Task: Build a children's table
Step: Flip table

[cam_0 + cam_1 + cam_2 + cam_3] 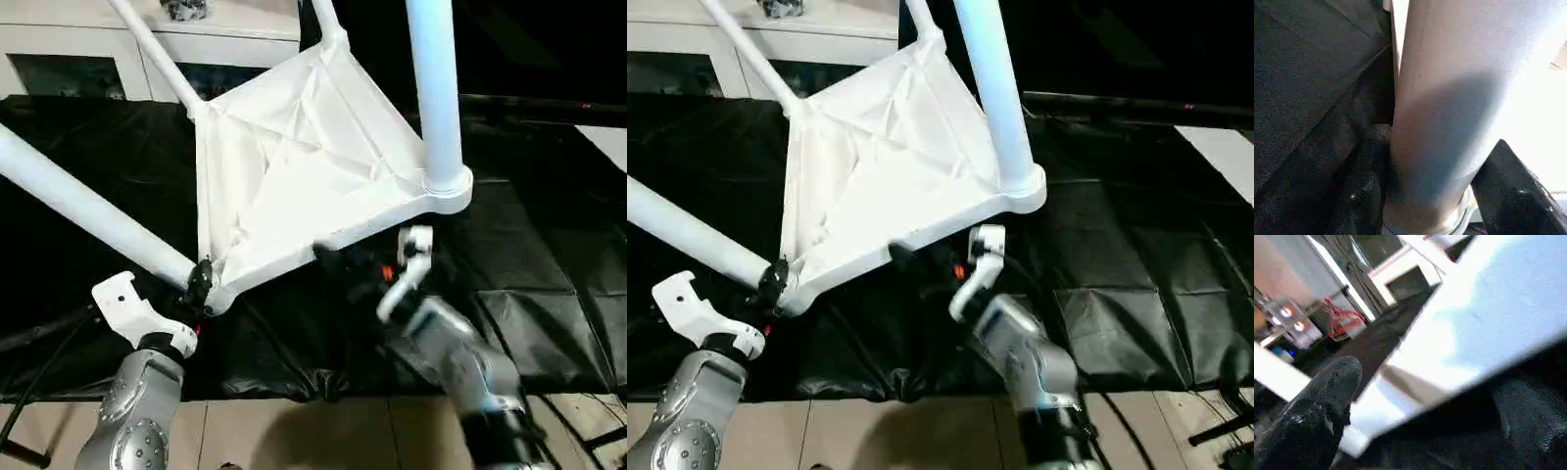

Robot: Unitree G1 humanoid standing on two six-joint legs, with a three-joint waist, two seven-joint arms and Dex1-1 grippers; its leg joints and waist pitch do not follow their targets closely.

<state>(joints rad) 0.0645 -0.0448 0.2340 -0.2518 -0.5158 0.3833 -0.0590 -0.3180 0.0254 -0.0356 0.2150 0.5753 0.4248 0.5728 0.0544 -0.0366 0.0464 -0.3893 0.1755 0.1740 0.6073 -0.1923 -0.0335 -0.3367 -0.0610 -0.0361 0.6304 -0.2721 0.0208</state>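
We clamped left gripper [201,284] on children's table [294,166] leg at near corner socket; right gripper [921,262] gaped wide around tabletop's near edge.

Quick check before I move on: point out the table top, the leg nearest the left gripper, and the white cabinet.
table top [294,166], left eye view, on its ribbed underside.
leg nearest the left gripper [88,211], left eye view, midway along the shaft.
white cabinet [59,41], left eye view, on its front frame above the glass door.
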